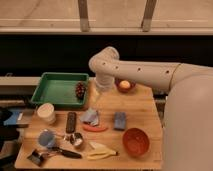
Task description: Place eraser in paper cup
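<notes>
The claw (94,102) hung over the worktop (142,107) beside the right edge of the green tray (57,90). I couldn't tell whether it was spread or pressed together. The eraser (71,121) lay flat on the worktop, just right of the paper cup (46,113), which stood upright in front of the tray.

The wooden surface (147,105) carries a green tray (56,91) at its back left. Just in front of the tray stands the paper cup (46,113), and the eraser (71,121) lies flat to the cup's right. A dark bowl (124,86) sits right of the tray. A blue block (120,120) and an orange bowl (136,141) lie to the tray's front right. A banana (102,149) and a black-handled tool (62,152) lie well in front. The end effector (94,101) hangs by the tray's right front corner.
</notes>
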Tool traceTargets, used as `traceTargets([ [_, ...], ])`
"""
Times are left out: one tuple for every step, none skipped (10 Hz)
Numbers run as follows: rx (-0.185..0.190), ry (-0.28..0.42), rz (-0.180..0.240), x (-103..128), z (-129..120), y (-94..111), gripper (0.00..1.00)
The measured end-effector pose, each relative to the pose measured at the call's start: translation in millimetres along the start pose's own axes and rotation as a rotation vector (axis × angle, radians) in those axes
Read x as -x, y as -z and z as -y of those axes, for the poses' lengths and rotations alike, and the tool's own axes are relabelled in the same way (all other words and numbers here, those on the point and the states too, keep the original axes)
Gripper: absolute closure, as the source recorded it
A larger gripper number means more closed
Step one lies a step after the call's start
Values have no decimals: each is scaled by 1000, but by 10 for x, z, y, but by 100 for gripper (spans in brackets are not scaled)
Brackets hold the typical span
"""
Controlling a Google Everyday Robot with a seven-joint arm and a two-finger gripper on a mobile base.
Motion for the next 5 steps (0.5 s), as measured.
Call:
traceTargets([
  [5, 1, 1, 8, -26, -1, 20],
  [3, -1, 0, 0, -7, -3, 20],
  [3, -3, 1, -4, 0, -2, 20],
  [3, -1, 1, 2, -5, -3, 20],
  [5, 5, 0, 13, -24, -9, 20],
])
